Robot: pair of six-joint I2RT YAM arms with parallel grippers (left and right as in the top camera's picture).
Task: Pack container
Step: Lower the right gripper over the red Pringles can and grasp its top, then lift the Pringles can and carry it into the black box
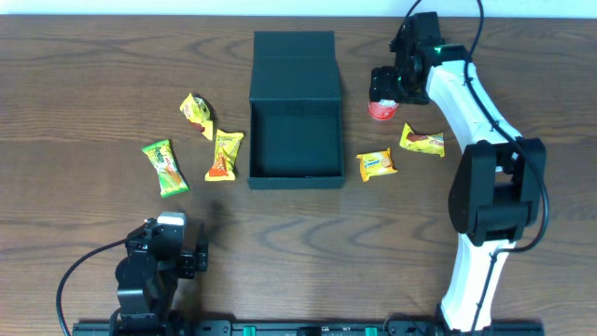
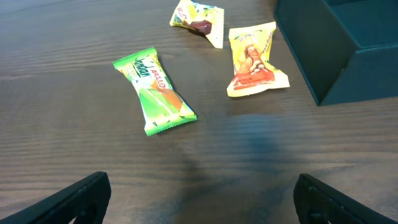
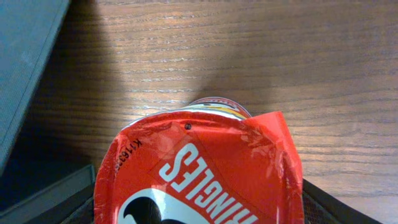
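The dark teal-black container [image 1: 295, 177] stands open at the table's middle, its flap lid [image 1: 294, 58] folded back. It also shows in the left wrist view [image 2: 336, 56] and the right wrist view [image 3: 25, 62]. My right gripper [image 1: 386, 86] is closing on the small red chip can [image 1: 381, 110], just right of the container. In the right wrist view the can [image 3: 199, 162] fills the space between the fingers [image 3: 199, 208]. My left gripper [image 1: 175, 245] is open and empty near the front left [image 2: 199, 199].
Left of the container lie a green packet [image 1: 165, 168] [image 2: 155, 90], a yellow-orange packet [image 1: 224, 154] [image 2: 252, 59] and a yellow packet [image 1: 197, 112] [image 2: 196, 17]. Right of it lie a yellow biscuit packet [image 1: 377, 165] and another yellow packet [image 1: 423, 141].
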